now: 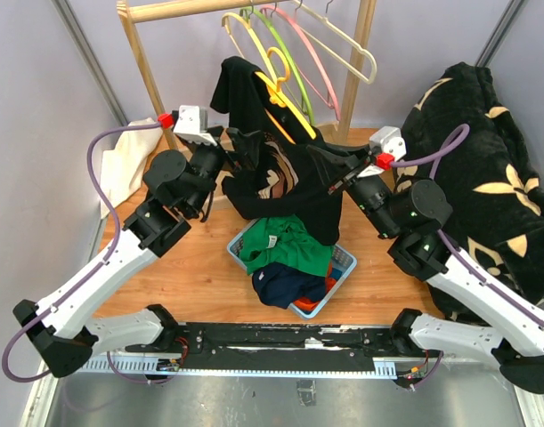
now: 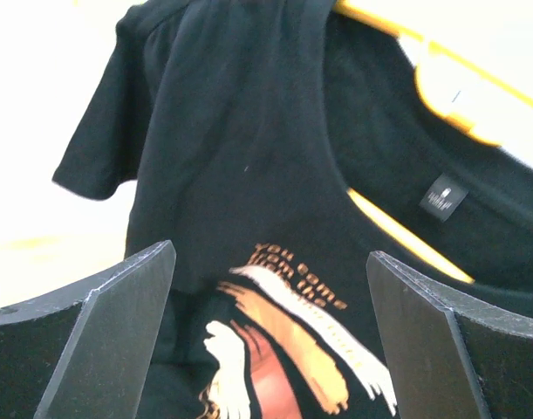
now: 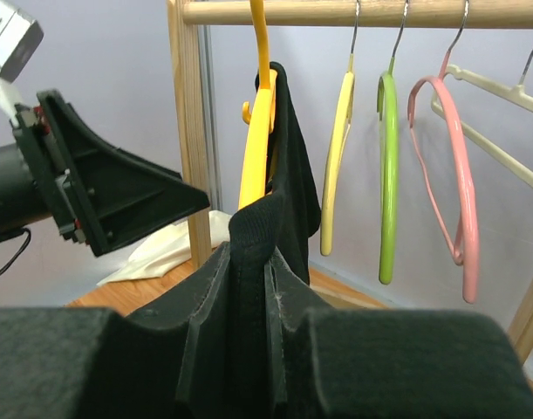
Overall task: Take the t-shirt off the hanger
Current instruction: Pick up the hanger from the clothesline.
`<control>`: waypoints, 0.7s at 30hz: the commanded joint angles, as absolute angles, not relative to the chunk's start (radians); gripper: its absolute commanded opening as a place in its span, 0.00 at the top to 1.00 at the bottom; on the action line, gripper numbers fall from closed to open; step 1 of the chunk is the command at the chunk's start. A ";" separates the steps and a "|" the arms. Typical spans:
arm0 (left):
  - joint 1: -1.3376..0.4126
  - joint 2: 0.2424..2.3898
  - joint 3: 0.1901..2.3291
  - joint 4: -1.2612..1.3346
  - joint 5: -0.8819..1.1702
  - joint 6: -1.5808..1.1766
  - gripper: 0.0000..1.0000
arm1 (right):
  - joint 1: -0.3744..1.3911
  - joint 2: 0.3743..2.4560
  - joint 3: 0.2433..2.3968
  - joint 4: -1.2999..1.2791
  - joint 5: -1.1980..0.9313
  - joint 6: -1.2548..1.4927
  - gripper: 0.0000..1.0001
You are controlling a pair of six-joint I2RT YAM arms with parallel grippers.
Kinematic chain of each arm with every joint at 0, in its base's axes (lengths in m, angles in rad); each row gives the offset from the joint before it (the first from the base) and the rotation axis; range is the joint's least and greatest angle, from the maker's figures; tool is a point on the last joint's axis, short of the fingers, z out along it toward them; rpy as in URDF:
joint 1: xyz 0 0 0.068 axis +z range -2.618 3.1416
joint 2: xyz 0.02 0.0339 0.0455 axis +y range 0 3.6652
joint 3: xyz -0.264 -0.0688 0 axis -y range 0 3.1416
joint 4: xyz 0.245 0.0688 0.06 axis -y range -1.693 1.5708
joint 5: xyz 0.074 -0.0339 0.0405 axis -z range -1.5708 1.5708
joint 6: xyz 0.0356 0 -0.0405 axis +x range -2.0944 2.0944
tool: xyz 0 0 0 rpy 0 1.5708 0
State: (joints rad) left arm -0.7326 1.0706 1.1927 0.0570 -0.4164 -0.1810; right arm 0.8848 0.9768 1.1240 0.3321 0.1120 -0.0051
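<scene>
A black t-shirt [image 1: 285, 191] with an orange and white print hangs partly off an orange-yellow hanger [image 1: 285, 100] in front of the wooden rail. My left gripper [image 1: 233, 158] is open just in front of the print, and the left wrist view shows the t-shirt [image 2: 249, 131] and hanger [image 2: 440, 87] beyond the spread fingers [image 2: 118, 323]. My right gripper [image 3: 266, 253] is shut on a ribbed fold of the t-shirt [image 3: 292, 157], holding it up together with the hanger [image 3: 259, 131]. In the top view the right gripper [image 1: 332, 181] sits at the shirt's right side.
A blue basket [image 1: 345, 265] of clothes stands below the shirt. A black and gold blanket [image 1: 485, 169] fills the right side. Yellow, green [image 3: 386, 175] and pink [image 3: 462, 175] hangers hang on the rail between wooden posts [image 1: 142, 62]. A white cloth [image 1: 125, 165] lies at the left.
</scene>
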 commanded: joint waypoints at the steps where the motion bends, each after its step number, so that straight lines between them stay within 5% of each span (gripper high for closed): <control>1: -0.718 1.117 1.272 0.137 -0.304 -0.195 0.04 | 0.885 0.918 1.092 0.410 0.094 -0.017 0.99; 21: -0.635 1.272 1.395 0.197 -0.230 -0.226 0.31 | 0.890 0.870 1.070 0.362 0.071 0.005 0.99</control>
State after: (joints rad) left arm -0.6579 1.2587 1.3472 0.1459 -0.2485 -0.2218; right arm 0.8852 0.8963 1.0588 0.3050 0.0929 -0.0036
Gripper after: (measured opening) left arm 0.717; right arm 0.184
